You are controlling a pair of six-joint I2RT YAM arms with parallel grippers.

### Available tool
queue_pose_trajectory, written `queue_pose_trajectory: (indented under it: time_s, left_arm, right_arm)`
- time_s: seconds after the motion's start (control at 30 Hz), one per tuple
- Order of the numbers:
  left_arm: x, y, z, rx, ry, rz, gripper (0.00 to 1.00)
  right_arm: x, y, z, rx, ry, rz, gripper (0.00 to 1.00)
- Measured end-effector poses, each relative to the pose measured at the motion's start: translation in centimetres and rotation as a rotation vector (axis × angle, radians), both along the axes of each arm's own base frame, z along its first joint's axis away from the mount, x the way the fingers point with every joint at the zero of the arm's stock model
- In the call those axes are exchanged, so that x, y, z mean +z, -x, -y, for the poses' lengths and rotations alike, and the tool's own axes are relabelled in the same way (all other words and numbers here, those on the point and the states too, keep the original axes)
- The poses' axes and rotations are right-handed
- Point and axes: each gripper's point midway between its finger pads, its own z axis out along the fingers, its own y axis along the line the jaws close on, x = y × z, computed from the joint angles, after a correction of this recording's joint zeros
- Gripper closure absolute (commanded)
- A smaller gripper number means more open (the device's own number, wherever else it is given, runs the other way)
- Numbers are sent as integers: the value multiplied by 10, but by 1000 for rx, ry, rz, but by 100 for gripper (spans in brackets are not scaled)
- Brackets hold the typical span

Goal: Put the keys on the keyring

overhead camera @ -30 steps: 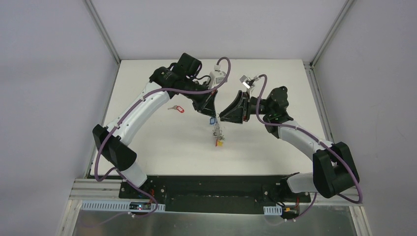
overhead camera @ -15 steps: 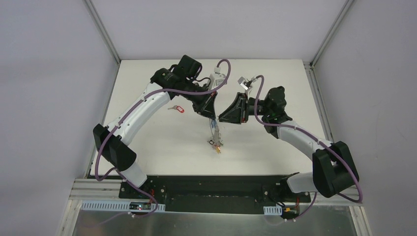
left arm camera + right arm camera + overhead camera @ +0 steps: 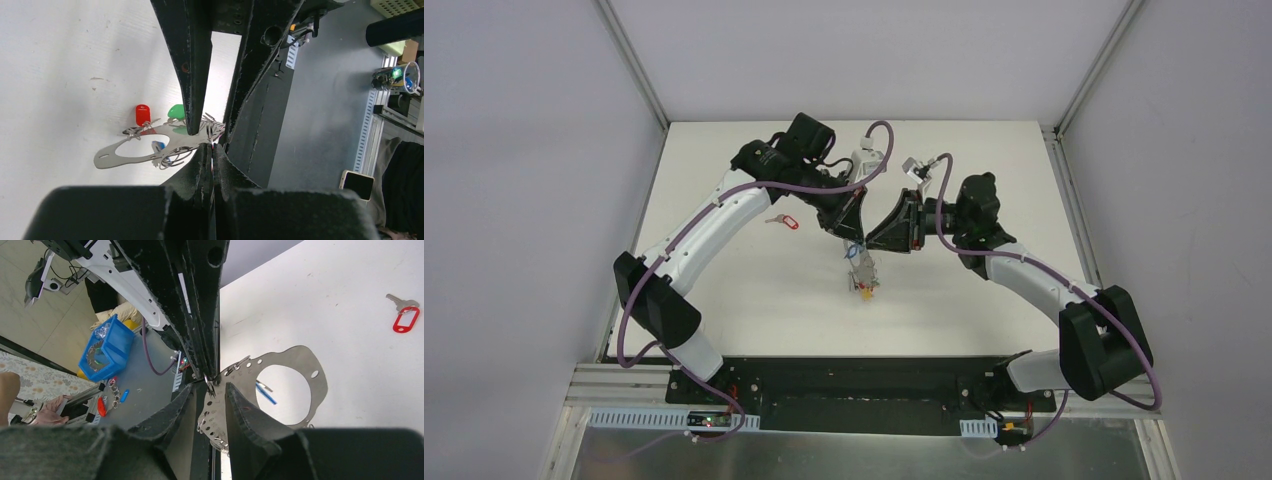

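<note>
Left end effector (image 3: 212, 149): fingers pressed together, pinching the rim of the keyring (image 3: 107, 159). It reaches in from the far-left part of the tabletop (image 3: 754, 300) and points down toward the middle.
Right end effector (image 3: 210, 386): fingers spread, with one tip on each side of the left end effector's tip and the pinched bit of rim. I cannot make out any contact with the metal.
Keyring: a flat silver plate with one large opening and small holes along its rim. It hangs tilted from the left end effector's grip over the middle of the tabletop. Whether its low end touches the surface cannot be told.
Tags at the keyring: a red tag (image 3: 143, 114) and a green tag (image 3: 176, 111) sit just beside the plate's rim, and a blue tag (image 3: 159, 146) shows at the large opening. Thin key blades lie against the rim. Which of them are threaded through the holes cannot be told.
Loose key (image 3: 784, 221): silver with a red tag, lying flat on the tabletop. It is in the far half, toward the left edge, well apart from the keyring.
</note>
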Motion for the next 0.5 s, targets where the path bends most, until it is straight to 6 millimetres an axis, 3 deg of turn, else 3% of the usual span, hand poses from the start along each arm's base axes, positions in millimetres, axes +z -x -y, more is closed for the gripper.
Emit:
queue_pose_trajectory:
  time_s: [0.3,0.5]
  left_arm:
    - [-1,2,1,-8,11,-4,100]
    - [-2,2,1,-10,12,-6,100]
  right_arm:
    - [-1,-10,9,-38,5,1,73]
    - [2,-6,8,-18,-3,2,72]
